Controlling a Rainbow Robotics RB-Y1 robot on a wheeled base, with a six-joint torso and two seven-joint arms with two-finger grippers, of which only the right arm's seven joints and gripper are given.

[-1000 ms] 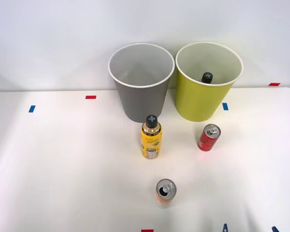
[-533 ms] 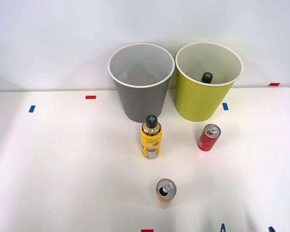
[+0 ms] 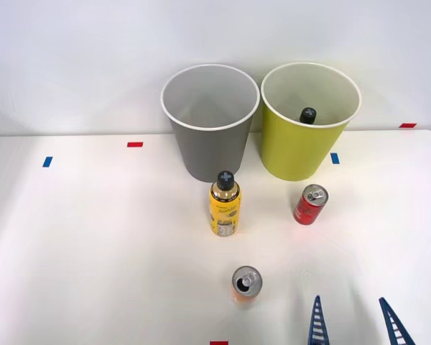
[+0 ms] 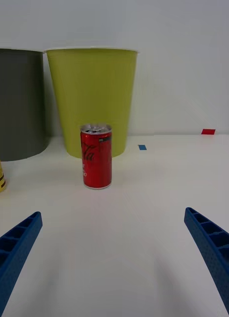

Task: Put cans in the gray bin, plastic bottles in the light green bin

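A red can (image 3: pixel 310 205) (image 4: pixel 97 156) stands upright on the white table in front of the light green bin (image 3: pixel 302 144) (image 4: pixel 92 96). An orange can (image 3: pixel 246 284) stands nearer the front edge. A yellow plastic bottle (image 3: pixel 225 204) with a black cap stands before the gray bin (image 3: pixel 210 136) (image 4: pixel 18 104). A black cap (image 3: pixel 308 114) of another bottle shows inside the light green bin. My right gripper (image 3: pixel 353 315) (image 4: pixel 114 247) is open at the front right, nothing between its fingers, with the red can some way ahead of it.
Small red (image 3: pixel 134 144) and blue (image 3: pixel 47 162) tape marks dot the white table (image 3: pixel 93 237). A pale wall stands right behind the two bins. Open tabletop lies to the left of the bottle and between the gripper and the red can.
My right gripper has come forward into the front view from the bottom edge; its blue fingers now reach well onto the table. The cans, bottle and bins have not moved.
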